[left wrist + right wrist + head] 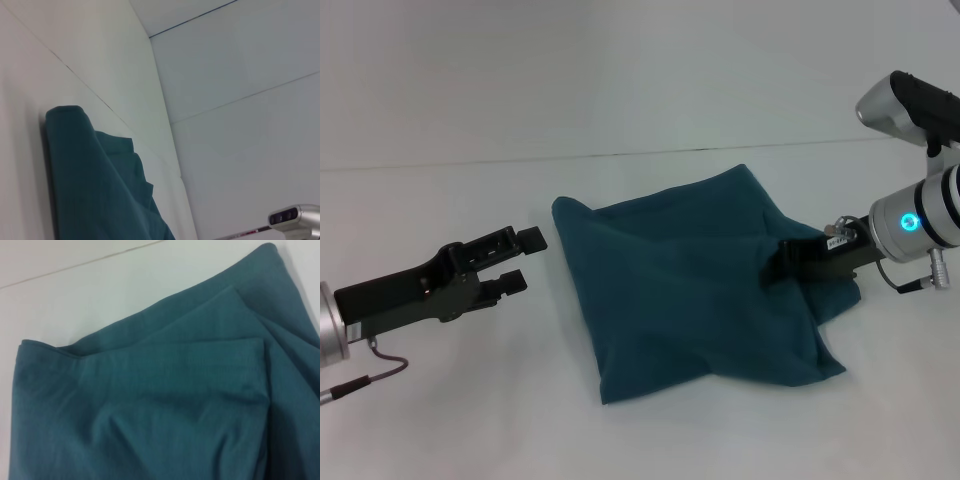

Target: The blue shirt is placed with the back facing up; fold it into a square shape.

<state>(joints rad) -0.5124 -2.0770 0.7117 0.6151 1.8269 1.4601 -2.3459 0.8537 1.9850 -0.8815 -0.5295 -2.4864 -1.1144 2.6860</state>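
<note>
The blue shirt [680,290] lies on the white table as a rumpled, roughly square bundle with layered folds. My left gripper [523,260] hovers open just left of the shirt's left edge, apart from it and holding nothing. My right gripper [775,268] reaches in from the right and rests at the shirt's right side, its tip dark against the raised cloth there. In the left wrist view the shirt [85,185] shows as a folded edge with stepped layers. The right wrist view is filled by the shirt [160,405] with overlapping folds.
The white table [440,400] extends all around the shirt, with a thin seam line [620,155] behind it. The right arm's silver wrist camera [910,105] sits at the far right, and the same wrist camera [295,217] is seen from the left wrist.
</note>
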